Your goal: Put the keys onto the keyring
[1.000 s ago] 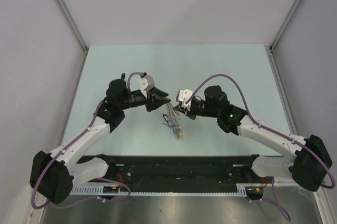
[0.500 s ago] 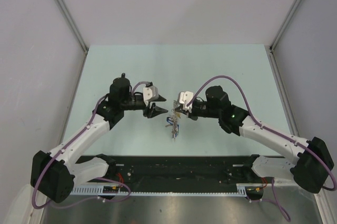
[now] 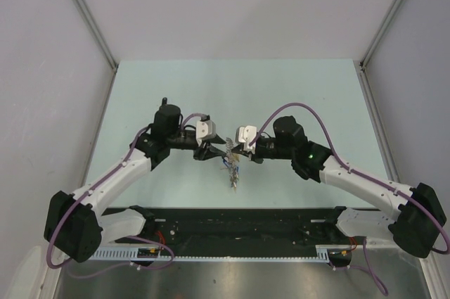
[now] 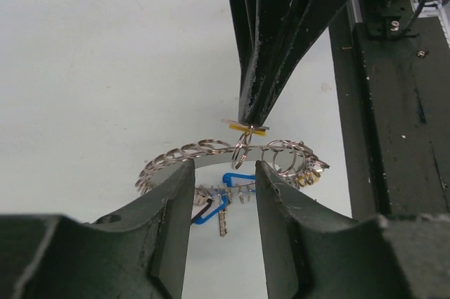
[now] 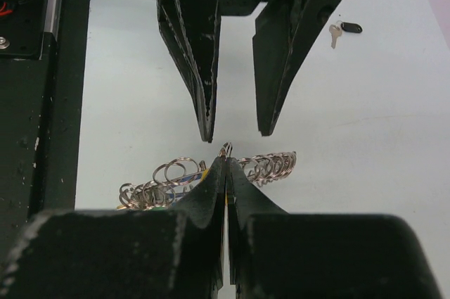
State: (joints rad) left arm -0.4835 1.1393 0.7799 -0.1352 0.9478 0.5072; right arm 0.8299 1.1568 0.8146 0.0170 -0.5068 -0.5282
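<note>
Enclosing the pale green table (image 3: 295,95) on three sides are plain grey panels (image 3: 232,3) with metal posts at the far corners, and a black rail (image 3: 232,223) runs along the near edge. Over the middle of the table, the left gripper (image 3: 214,145) has its fingers (image 4: 167,218) spread. The keyring (image 4: 204,153) crosses the gap just beyond their tips, with clusters of small rings fanning to either side and a blue tag (image 4: 209,214) hanging below. Facing it tip to tip, the right gripper (image 3: 239,147) has its fingers (image 5: 211,193) pressed together. They pinch a small metal loop, right at the keyring's upper edge. A silver key with a black fob (image 5: 346,29) lies flat on the table well beyond the left fingers, seen from the right wrist.
</note>
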